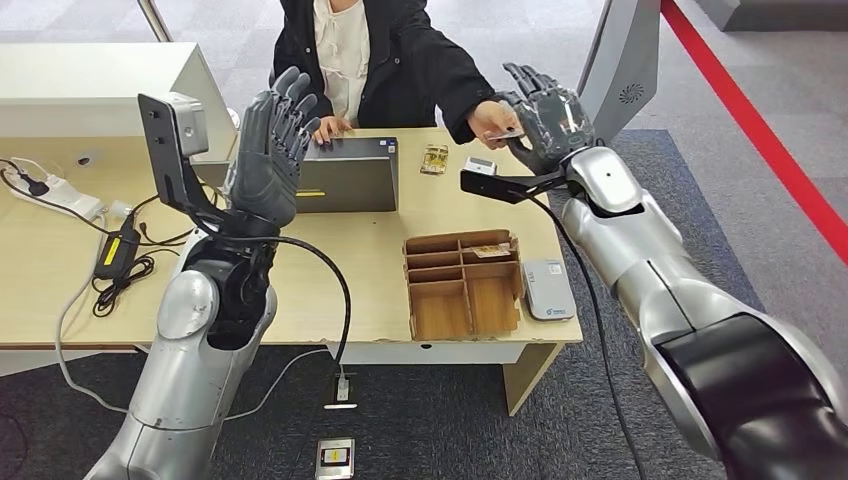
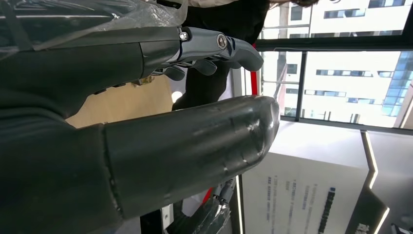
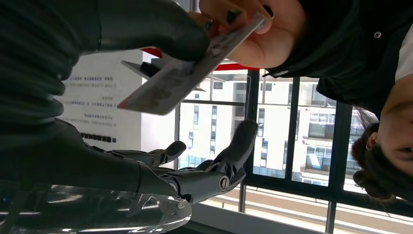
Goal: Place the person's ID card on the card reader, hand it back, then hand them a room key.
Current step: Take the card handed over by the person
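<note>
Close before my right wrist, the ID card [image 3: 195, 73] is pinched between my right hand's [image 1: 545, 125] thumb and the person's hand [image 1: 492, 122]. Its long axis points toward my palm. Across the counter [image 1: 60, 290], my left hand [image 1: 268, 150] hangs raised, fingers spread, holding nothing, farther from the card.

No text can be read. The white board [image 2: 311, 204] beside the left hand carries dark printed lines, and the board [image 3: 100, 105] behind the card [image 3: 185, 73] does too, all too small and turned to make out. The card reader [image 1: 549, 290] on the counter [image 1: 60, 300] bears a small blue mark, illegible.
</note>
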You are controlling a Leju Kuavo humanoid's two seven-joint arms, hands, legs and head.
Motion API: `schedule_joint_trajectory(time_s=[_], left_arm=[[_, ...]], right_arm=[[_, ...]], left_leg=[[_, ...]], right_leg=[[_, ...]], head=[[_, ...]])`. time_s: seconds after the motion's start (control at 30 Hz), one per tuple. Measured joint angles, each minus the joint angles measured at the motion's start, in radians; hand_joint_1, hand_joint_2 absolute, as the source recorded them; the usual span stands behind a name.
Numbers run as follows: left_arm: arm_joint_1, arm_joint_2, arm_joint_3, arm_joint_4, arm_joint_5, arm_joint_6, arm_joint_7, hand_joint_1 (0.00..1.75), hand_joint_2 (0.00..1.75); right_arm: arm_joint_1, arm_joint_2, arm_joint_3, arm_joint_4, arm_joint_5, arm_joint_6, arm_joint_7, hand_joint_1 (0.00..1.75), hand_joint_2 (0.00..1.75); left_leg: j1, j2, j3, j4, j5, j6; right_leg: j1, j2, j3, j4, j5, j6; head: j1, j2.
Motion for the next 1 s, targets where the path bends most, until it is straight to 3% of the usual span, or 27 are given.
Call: schedule_joint_trajectory(time_s=[0.47, 0.67, 1.0], left_arm=[[0.004, 0.000, 0.000, 0.000, -0.004, 0.000, 0.003, 0.00, 0.00], [0.006, 0.000, 0.000, 0.000, -0.007, 0.000, 0.003, 0.00, 0.00], [0.009, 0.005, 0.001, 0.002, -0.006, -0.016, -0.001, 0.00, 0.00]], right_arm=[[-0.003, 0.003, 0.001, 0.012, -0.027, 0.012, -0.012, 1.74, 1.75], [-0.003, 0.007, 0.001, 0.013, -0.046, -0.010, -0.032, 1.64, 1.75], [-0.003, 0.014, -0.003, 0.007, -0.130, -0.032, -0.112, 1.75, 1.75]], left_leg=[[0.000, 0.000, 0.000, 0.000, 0.000, 0.000], [0.000, 0.000, 0.000, 0.000, 0.000, 0.000], [0.000, 0.000, 0.000, 0.000, 0.000, 0.000]], right_leg=[[0.000, 0.000, 0.000, 0.000, 0.000, 0.000], [0.000, 0.000, 0.000, 0.000, 0.000, 0.000], [0.000, 0.000, 0.000, 0.000, 0.000, 0.000]], head=[[0.000, 0.000], [0.000, 0.000], [0.000, 0.000]])
